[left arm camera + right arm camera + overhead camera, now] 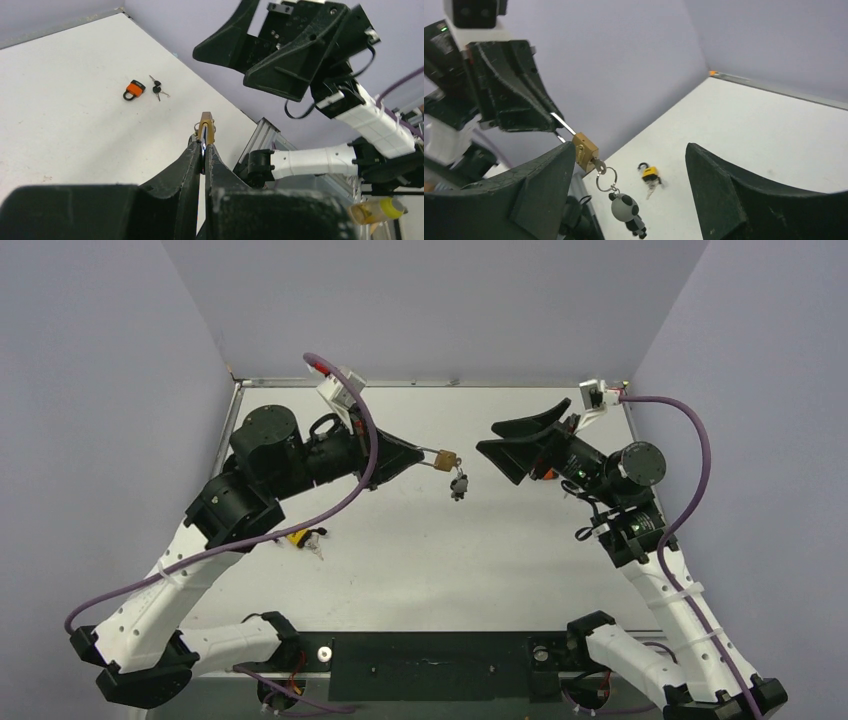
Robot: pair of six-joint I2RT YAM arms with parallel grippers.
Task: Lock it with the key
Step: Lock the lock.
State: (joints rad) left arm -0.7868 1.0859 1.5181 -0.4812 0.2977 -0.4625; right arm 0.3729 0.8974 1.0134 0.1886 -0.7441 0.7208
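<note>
Padlock (446, 458), brass, is held up off the table (420, 580) by the left gripper (428, 454), whose jaws are clamped on its shackle end. A panda (459, 486) charm dangles just below the padlock. The right gripper (487, 437) sits to the right of the padlock and apart from it, jaws spread wide with nothing between them. A second lock (298, 537) lies on the table well to the lower left of the padlock, with spare keys (318, 543) just beside it.

Left wrist: the fingers (192, 160) are pressed together on the padlock (206, 129), and the brass body sticks out past their tips. The right gripper (220, 65) is above and right of the padlock, jaws apart, no contact. The second lock (133, 90) lies flat on the table (60, 110) up and left of the padlock, and the spare keys (157, 90) are just beside it.

Right wrist: the padlock (585, 148) hangs beyond this gripper's own fingers (539, 200), which stand wide apart and clear of it. The key (599, 165) sits in the padlock's lower end. A ring (606, 179) hangs from the key, and the panda (628, 212) hangs under the ring. The left gripper (546, 120) is up and left of the padlock, with a silver shackle bar running from its tips to the body. Whether the shackle is snapped home cannot be told. The second lock (649, 173) lies on the table (764, 130) below and right of the padlock
</note>
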